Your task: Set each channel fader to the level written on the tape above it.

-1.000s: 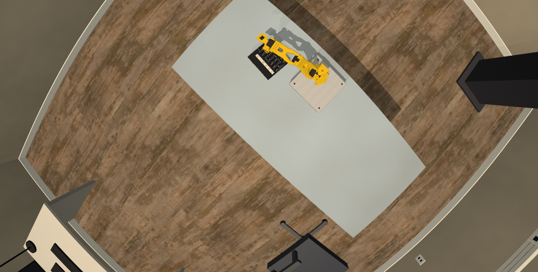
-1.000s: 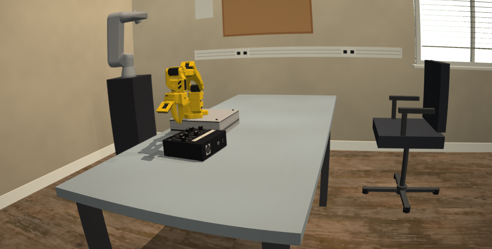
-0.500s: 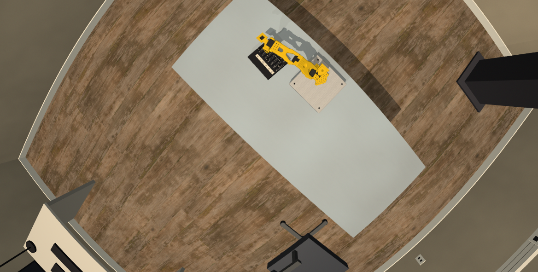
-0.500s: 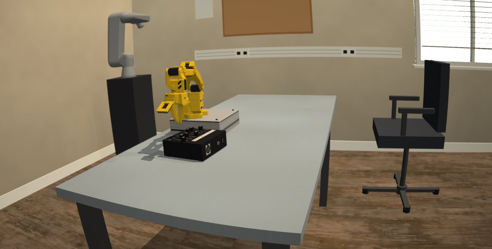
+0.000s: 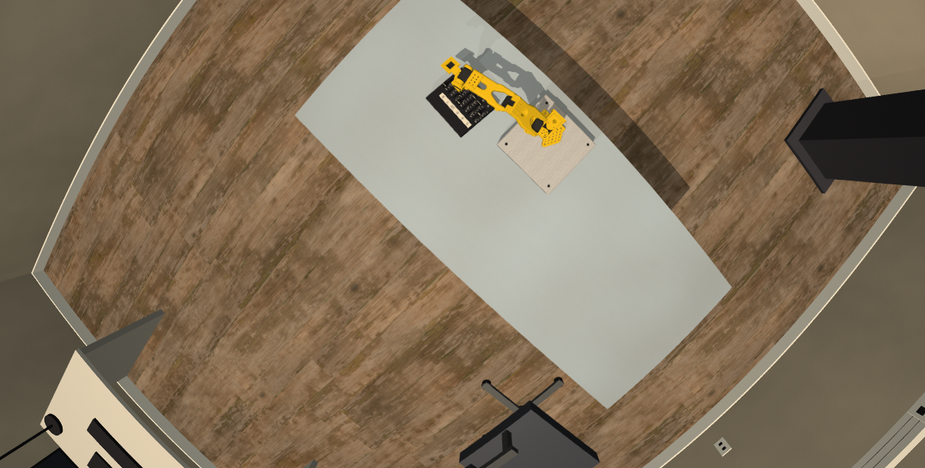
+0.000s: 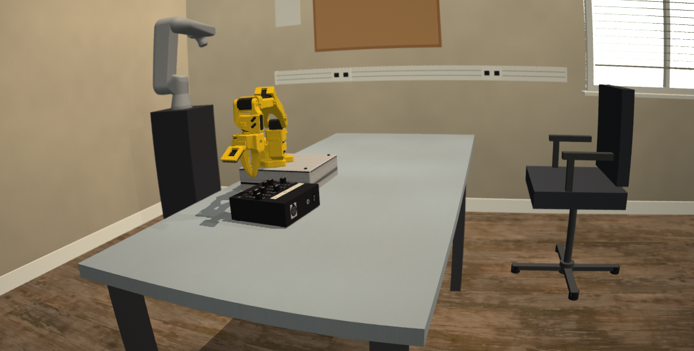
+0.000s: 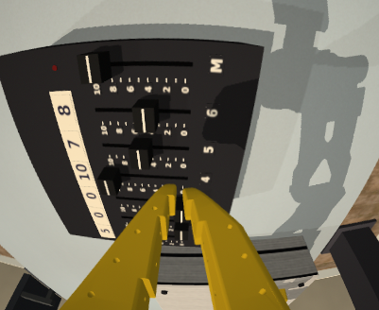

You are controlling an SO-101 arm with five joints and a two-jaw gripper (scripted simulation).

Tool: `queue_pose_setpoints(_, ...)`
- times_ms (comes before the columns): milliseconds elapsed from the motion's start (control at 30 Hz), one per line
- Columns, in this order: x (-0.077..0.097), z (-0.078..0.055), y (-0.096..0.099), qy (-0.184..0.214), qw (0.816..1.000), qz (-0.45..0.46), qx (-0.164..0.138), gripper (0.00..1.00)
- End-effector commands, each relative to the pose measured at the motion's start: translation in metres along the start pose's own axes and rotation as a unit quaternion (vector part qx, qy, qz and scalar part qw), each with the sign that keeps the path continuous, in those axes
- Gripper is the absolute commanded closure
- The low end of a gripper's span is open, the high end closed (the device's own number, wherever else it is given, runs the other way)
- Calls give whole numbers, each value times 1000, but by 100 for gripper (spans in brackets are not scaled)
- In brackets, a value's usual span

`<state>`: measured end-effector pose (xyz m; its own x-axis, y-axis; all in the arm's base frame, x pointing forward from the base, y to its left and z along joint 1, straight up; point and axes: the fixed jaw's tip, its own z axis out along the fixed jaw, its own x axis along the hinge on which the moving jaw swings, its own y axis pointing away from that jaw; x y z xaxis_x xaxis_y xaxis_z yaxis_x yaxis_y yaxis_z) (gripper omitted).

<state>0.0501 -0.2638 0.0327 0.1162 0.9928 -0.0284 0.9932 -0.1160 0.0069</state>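
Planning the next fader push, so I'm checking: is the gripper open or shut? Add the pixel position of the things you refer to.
Shut: the gripper (image 6: 251,173) (image 7: 179,190) shows its fingertips nearly together, nothing gripped.

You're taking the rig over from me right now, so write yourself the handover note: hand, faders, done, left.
Hand: shut, holding nothing, over the lighting desk.
Done: channel 4 fader looks at 10, matching its tape.
Left: channel 6 fader sits around 5, wants 8; channel 5 fader around 6, wants 7.
Check: channels 1 to 3, largely hidden; tape says 5, 0, 0.
Master fader: near 10; avoid bumping it.
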Motion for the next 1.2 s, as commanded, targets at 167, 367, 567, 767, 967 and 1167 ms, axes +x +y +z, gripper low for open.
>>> queue_pose_setpoints(167,3,18,-3,15,1000,1,4,100)
queue_pose_setpoints(367,3,21,-3,15,1000,1,4,100)
queue_pose_setpoints(567,3,22,-3,15,1000,1,4,100)
queue_pose_setpoints(767,5,24,-4,15,1000,1,4,100)
queue_pose_setpoints(967,8,27,-4,15,1000,1,4,100)
queue_pose_setpoints(1167,8,27,-4,15,1000,1,4,100)
